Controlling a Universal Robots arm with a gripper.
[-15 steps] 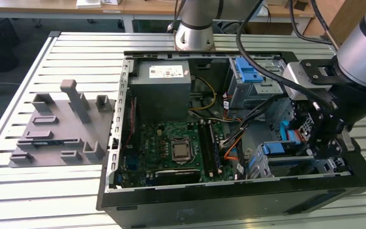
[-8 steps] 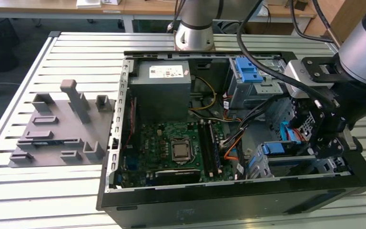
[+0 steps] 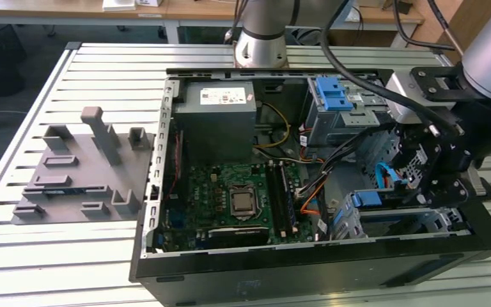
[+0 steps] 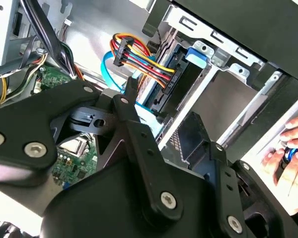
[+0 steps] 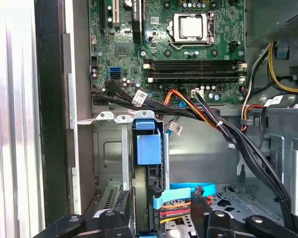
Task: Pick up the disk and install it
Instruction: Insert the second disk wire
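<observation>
The open computer case lies on its side on the slatted metal table, with the motherboard facing up and the grey power supply at its far end. A grey fixture block sits on the table at the exterior view's left, right beside the case.

The gripper is down inside the case at the exterior view's right, over the drive cage at the near corner. In the first wrist view the disk, in its blue carrier, stands on edge in the cage bay, with the gripper's fingers to either side of its lower end. I cannot tell whether they are pressing on it or merely flanking it.

My judgement is that the pick-up is not done yet and the installing is still to come, with the disk largely in its bay. The coloured power cable bundle and blue data cable lie close, so seating will call for a straight push without snagging them.

A person's hands hold a small object beyond the case in the second wrist view.
</observation>
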